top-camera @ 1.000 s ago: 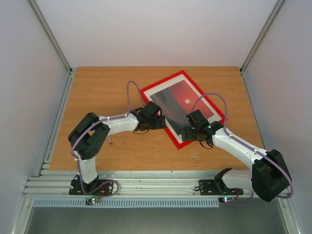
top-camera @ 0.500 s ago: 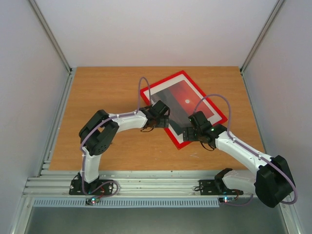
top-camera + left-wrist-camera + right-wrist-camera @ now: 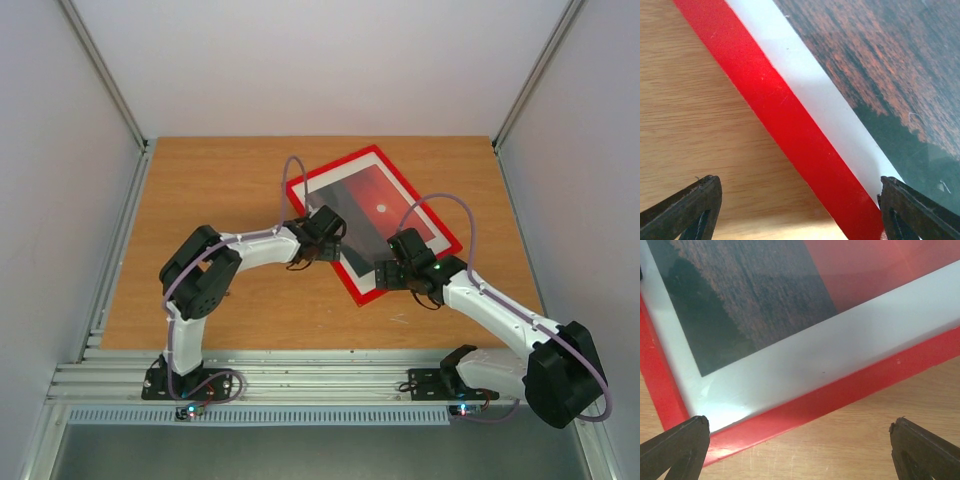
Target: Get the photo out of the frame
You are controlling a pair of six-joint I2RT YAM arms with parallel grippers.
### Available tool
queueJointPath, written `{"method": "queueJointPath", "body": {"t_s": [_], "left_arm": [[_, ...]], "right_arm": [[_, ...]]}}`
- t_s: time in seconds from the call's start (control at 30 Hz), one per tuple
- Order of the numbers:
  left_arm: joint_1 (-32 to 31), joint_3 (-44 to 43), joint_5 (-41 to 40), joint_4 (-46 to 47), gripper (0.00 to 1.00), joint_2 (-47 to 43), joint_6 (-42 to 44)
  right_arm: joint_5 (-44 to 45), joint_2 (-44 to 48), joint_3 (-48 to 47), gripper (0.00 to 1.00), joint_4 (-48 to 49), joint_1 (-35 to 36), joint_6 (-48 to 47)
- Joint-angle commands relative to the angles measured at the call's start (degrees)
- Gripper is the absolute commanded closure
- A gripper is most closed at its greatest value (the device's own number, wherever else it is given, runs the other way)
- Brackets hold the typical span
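Left hand (image 3: 796,181) spread, red frame (image 3: 760,100), sunset photo (image 3: 880,65)

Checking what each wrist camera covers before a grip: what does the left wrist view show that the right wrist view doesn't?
Left wrist only: one straight side of the frame, no corner, and the open left gripper. Right wrist only: a frame corner, the photo's red sky, and the open right gripper. Both: red frame, white margin, the photo's dark part, bare table.
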State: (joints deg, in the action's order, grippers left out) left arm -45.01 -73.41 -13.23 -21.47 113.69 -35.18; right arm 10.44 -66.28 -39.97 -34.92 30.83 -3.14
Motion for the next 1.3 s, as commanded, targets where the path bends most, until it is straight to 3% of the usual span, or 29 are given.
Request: {"method": "queueJointPath", "body": {"t_s": [0.0, 0.7, 0.97, 1.27], "left_arm": [[3.61, 4.23, -2.37, -3.71, 0.15, -1.91, 1.77], [21.79, 20.91, 7.2, 1.34, 0.14, -14.25, 2.9], [22.78, 22.71, 12.81, 1.73, 0.13, -18.85, 2.9], [21.57, 31.66, 21.32, 5.13, 0.14, -27.39, -0.55]], "right_arm": [[-1.08, 1.03, -0.63, 0.02, 0.5, 0.0, -1.02], [-8.58, -3.59, -3.31, 0.02, 1.82, 0.06, -4.96], [-11.71, -4.95, -3.75, 0.02, 4.98, 3.41, -8.43], [-6.47, -5.63, -2.56, 0.02, 11.87, 13.2, -12.8]]}}
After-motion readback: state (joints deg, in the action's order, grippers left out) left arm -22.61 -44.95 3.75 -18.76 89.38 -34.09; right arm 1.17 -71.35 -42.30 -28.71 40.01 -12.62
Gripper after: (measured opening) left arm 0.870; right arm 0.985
